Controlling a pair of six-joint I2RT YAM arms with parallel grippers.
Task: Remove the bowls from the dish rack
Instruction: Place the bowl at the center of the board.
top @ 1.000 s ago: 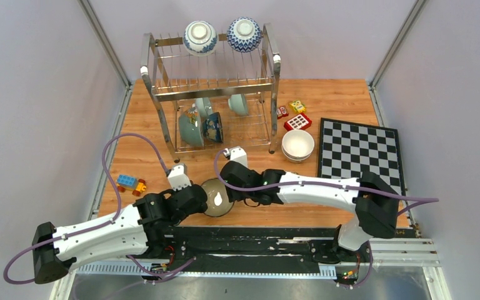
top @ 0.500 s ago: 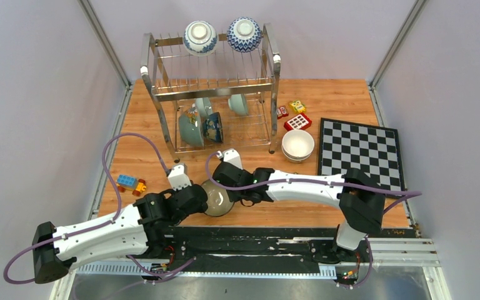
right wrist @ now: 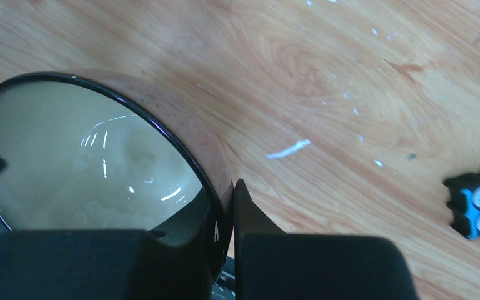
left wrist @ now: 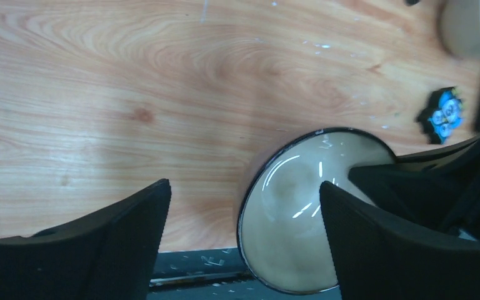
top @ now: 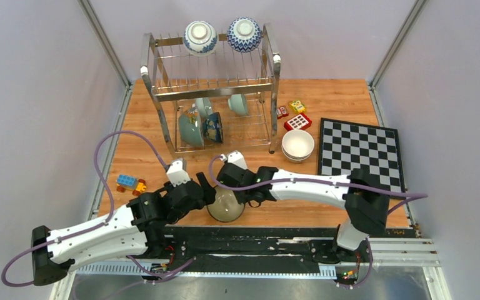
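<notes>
One steel wire dish rack (top: 211, 92) stood on the table (top: 350, 100). Its upper tier carried two blue-and-white bowls (top: 200, 36). The lower tier held three celadon bowls (top: 190, 131) and one dark patterned bowl (top: 214, 127), though overlap made that count uncertain. Off the rack were one brown bowl (top: 225, 206) and what looked like two stacked white bowls (top: 298, 145). There was one chessboard (top: 362, 150). Four toy blocks showed from above: one blue-and-orange block (top: 130, 182), one red-and-white block (top: 297, 122), one yellow block (top: 297, 105) and one small red block (top: 282, 112). One blue-and-black toy (left wrist: 442, 115) showed only in the wrist views.
</notes>
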